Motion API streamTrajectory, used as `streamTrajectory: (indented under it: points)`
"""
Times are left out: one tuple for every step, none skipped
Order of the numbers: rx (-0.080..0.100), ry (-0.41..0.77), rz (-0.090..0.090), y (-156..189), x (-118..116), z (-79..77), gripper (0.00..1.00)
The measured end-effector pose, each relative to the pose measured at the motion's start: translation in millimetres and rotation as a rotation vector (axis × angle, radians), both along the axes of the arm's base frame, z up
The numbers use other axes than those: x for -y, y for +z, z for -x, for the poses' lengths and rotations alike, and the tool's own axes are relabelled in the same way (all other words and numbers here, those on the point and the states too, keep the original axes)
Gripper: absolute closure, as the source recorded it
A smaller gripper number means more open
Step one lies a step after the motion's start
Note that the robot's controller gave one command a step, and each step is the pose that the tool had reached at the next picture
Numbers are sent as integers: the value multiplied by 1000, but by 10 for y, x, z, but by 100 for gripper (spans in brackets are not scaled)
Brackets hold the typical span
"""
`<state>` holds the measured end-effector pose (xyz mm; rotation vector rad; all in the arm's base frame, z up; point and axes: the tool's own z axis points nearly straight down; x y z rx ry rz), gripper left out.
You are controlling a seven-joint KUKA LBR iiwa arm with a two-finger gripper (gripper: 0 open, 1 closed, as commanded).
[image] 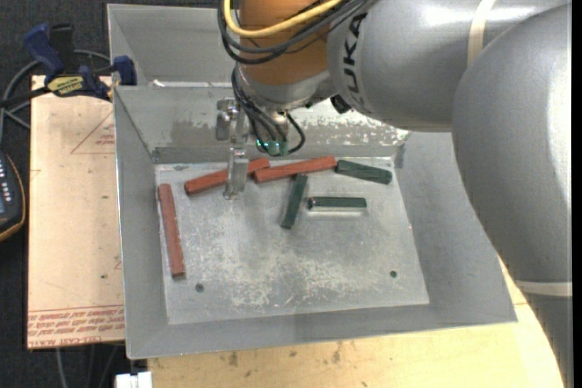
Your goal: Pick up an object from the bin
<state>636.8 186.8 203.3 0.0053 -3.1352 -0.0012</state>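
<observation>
Where the arm [427,41] reaches in from the right, its orange cover [286,14] hangs above the far-left part of the bin [273,327], and the gripper [235,182] points down from it to the floor. How wide it stands cannot be told, since one slim metal part shows and the rest is hidden under the wrist. Whether it grips anything cannot be told either. Its tip comes down at a red bar [207,183] that lies slanted on the floor in the far-left part, with its left end nearer and its right end farther. The tip overlaps this bar just right of its middle, but I cannot tell whether it touches or sits just above.

A second red bar [296,167] lies just to the right, almost in line with the first, and their ends come together close by the gripper. A far green bar [364,171] sits at its right end, near the far wall. A slanted green bar [293,200] and a level green bar [336,204] lie a little nearer, with their ends close together. A third red bar [170,230] lies close to the first along the left edge of the floor, running near to far.

The far wall rises close behind the gripper. The near half of the floor and its right side are bare metal, so the open room is there.
</observation>
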Motion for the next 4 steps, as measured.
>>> streamTrajectory:
  points:
    - [1,65,2,-766,199,-116,0]
    - [0,44,-1,-1372,170,-180,0]
    - [8,42,-2,-1323,172,-207,100]
    - [17,-11,-3,107,205,-37,100]
